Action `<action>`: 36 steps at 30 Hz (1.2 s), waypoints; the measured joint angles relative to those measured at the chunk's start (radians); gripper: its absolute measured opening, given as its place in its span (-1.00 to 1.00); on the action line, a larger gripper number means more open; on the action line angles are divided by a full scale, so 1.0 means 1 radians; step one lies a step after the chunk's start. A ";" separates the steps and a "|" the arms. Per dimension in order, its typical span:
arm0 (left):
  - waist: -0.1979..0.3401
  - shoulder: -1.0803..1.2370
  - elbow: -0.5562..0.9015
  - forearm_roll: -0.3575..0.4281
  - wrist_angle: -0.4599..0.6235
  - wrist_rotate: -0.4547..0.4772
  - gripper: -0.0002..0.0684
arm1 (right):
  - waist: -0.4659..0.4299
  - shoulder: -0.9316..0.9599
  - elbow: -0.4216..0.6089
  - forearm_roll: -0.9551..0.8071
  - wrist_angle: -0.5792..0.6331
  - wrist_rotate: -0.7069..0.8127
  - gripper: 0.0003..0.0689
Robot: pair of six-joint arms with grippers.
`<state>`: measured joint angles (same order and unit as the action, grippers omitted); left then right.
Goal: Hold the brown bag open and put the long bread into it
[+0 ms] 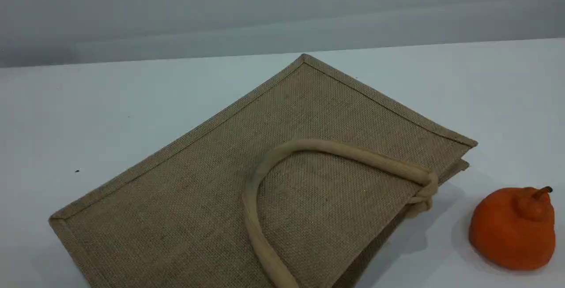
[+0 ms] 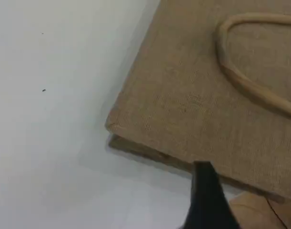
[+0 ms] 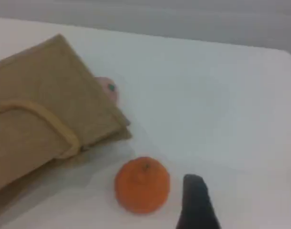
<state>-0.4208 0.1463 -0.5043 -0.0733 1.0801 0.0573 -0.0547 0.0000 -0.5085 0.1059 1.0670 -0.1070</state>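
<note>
place: lab-like | evidence: bare white table [image 1: 132,102], plain grey wall [image 1: 176,10]

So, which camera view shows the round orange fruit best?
The scene view: the round orange fruit is large and sharp there, stem visible, on the white table right of the brown woven bag. The right wrist view shows it smaller and blurred. The left wrist view misses it.
</note>
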 joint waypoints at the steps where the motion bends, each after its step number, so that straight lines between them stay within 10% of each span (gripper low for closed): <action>1: 0.000 0.000 0.000 0.000 0.000 0.000 0.13 | 0.002 0.000 0.000 0.000 0.000 0.000 0.16; 7: 0.017 -0.006 -0.001 -0.001 0.000 0.002 0.13 | 0.094 0.000 0.000 0.000 0.000 0.000 0.16; 18: 0.308 -0.049 -0.001 -0.006 0.000 0.010 0.13 | 0.093 0.000 0.000 0.000 0.000 0.001 0.16; 36: 0.369 -0.146 -0.001 -0.006 0.001 0.009 0.13 | 0.094 0.000 0.000 0.000 -0.001 0.000 0.16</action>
<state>-0.0520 0.0000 -0.5053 -0.0792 1.0813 0.0664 0.0393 0.0000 -0.5085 0.1059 1.0660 -0.1067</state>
